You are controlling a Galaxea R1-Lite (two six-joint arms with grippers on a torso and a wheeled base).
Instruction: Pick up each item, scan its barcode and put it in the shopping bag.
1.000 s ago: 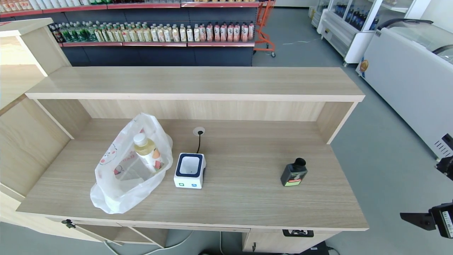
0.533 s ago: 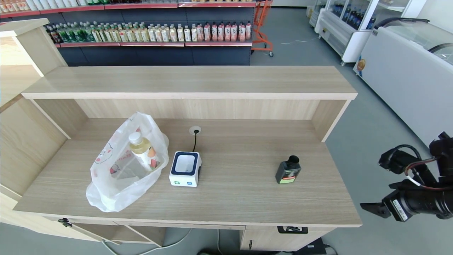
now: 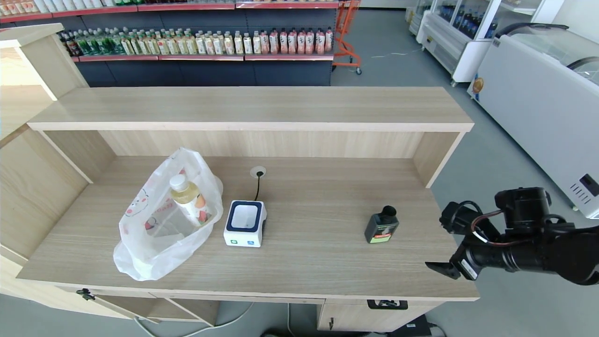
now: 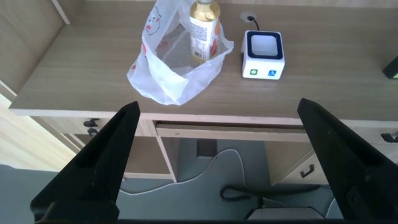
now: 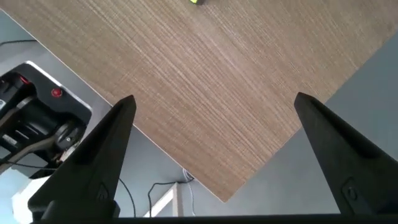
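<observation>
While the dark bottle (image 3: 381, 225) stands upright toward the countertop's (image 3: 318, 271) right edge, your right gripper (image 3: 442, 270), jaws spread, hangs over the front-right corner; the bottle lies leftward and farther back.

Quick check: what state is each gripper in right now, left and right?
Left gripper: open, holding nothing.
Right gripper: open, holding nothing.

A small supermarket's checkout.
Shelves of bottled drinks (image 3: 201, 44) line the top left of the frame, chest freezers (image 3: 538, 103) stand upper right, and a barcode scanner (image 3: 244, 223) sits mid-frame on the wooden counter (image 3: 327, 267).
</observation>
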